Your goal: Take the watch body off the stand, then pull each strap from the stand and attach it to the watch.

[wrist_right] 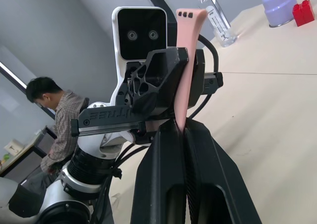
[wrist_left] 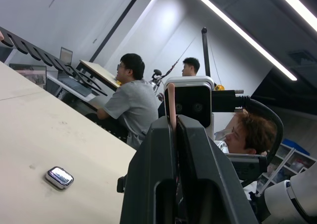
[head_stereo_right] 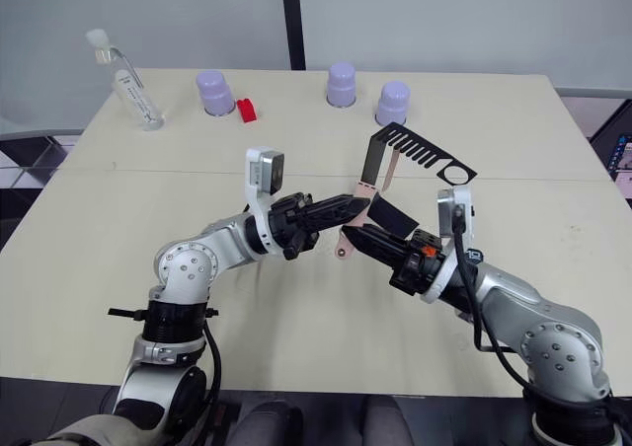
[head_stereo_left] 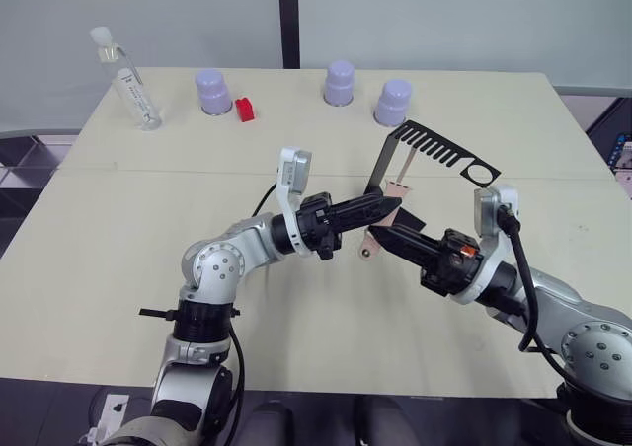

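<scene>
A pale pink strap (head_stereo_left: 372, 244) is pinched between both grippers above the table's middle. My left gripper (head_stereo_left: 393, 206) is shut on it from the left. My right gripper (head_stereo_left: 380, 232) is shut on it from the right, just below. In the right wrist view the strap (wrist_right: 190, 60) rises from my fingers, its holed end up. Right behind the grippers stands the black stand (head_stereo_left: 434, 148), comb arm and ring pointing right. A thin pink strip that may be a second strap (head_stereo_right: 388, 167) hangs from the comb. The watch body (wrist_left: 59, 177) lies flat on the table.
Along the table's far edge stand a clear bottle (head_stereo_left: 128, 81), three lilac cups (head_stereo_left: 212, 91) (head_stereo_left: 339, 83) (head_stereo_left: 392, 102) and a small red block (head_stereo_left: 245, 110). People sit in the background of both wrist views.
</scene>
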Action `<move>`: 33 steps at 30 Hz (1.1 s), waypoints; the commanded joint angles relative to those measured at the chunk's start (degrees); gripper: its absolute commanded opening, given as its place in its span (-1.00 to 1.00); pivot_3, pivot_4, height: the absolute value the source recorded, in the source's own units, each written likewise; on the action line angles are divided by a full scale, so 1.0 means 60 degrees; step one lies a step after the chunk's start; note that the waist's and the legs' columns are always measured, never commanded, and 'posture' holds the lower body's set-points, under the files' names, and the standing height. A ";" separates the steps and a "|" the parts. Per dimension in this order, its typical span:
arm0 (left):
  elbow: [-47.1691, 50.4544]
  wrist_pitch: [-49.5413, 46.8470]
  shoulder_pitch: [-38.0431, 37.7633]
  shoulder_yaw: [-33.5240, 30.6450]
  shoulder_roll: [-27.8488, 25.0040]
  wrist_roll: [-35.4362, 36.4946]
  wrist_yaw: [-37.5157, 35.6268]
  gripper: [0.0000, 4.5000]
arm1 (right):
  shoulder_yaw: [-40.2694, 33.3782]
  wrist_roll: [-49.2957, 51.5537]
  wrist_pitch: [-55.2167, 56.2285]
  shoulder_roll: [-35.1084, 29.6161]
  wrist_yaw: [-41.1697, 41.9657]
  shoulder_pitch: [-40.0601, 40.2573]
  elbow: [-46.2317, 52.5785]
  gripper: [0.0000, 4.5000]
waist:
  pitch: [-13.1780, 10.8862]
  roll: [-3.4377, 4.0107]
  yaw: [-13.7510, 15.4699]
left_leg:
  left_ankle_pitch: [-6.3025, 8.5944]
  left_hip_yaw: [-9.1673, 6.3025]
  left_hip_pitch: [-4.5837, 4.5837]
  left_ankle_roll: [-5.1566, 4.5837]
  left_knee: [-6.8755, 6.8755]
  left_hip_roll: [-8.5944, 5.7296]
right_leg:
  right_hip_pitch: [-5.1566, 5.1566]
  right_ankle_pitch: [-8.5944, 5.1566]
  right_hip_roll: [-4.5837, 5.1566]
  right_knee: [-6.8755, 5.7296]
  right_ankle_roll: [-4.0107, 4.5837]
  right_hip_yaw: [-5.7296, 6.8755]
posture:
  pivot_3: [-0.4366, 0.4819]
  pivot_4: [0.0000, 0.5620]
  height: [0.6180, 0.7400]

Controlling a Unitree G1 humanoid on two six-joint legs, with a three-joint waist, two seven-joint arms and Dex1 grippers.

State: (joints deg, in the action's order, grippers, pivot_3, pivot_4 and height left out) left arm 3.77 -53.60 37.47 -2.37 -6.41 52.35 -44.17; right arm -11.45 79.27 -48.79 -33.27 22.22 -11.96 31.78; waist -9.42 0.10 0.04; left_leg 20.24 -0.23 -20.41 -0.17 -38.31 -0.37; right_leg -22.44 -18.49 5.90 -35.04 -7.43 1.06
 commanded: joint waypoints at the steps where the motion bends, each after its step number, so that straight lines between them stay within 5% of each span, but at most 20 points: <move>1: 0.0193 0.0129 0.0147 -0.0103 0.0077 0.0274 -0.0013 -0.90 | -0.0208 0.0275 0.0185 -0.0126 -0.0084 -0.0009 0.0373 -1.00 | 0.0000 0.0000 0.0001 | 0.0000 -0.0001 0.0000 0.0000 0.0000 0.0000 | 0.0000 0.0000 0.0000 0.0000 0.0000 0.0000 | -0.05 -0.47 1.00; 12: 0.0064 -0.0199 0.0317 -0.0694 0.0540 0.1029 0.0805 -0.90 | -0.0233 0.0807 0.0212 -0.0134 -0.0383 -0.0042 0.0425 -1.00 | -0.0001 -0.0002 0.0005 | 0.0000 -0.0001 0.0000 0.0000 0.0000 0.0000 | 0.0001 0.0000 0.0002 0.0002 0.0000 -0.0002 | -0.05 -0.47 1.00; 25: 0.0331 -0.0193 0.0062 0.0409 -0.0254 0.0562 -0.0030 -0.90 | -0.0210 0.1047 0.0316 -0.0247 -0.0684 -0.0102 0.0567 -1.00 | -0.0001 -0.0001 0.0002 | 0.0000 0.0000 0.0000 0.0000 0.0002 -0.0001 | 0.0001 0.0000 0.0000 0.0005 0.0000 0.0000 | -0.05 -0.47 1.00; 33: 0.0054 0.0092 0.0254 0.0229 0.0001 0.0578 0.0214 -0.90 | -0.0198 0.1060 0.0371 -0.0272 -0.0730 -0.0014 0.0616 -1.00 | -0.0001 -0.0001 0.0006 | 0.0000 -0.0001 0.0000 0.0000 0.0002 0.0000 | 0.0002 0.0000 0.0000 0.0006 0.0000 -0.0001 | -0.05 -0.47 1.00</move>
State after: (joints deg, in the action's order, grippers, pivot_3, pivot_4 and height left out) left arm 3.58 -53.64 38.05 -1.21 -7.09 55.83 -43.07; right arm -11.44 84.15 -48.05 -34.59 18.33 -11.97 33.32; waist -9.43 0.09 0.08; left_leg 20.24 -0.23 -20.41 -0.17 -38.30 -0.37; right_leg -22.43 -18.49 5.90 -35.00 -7.43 1.05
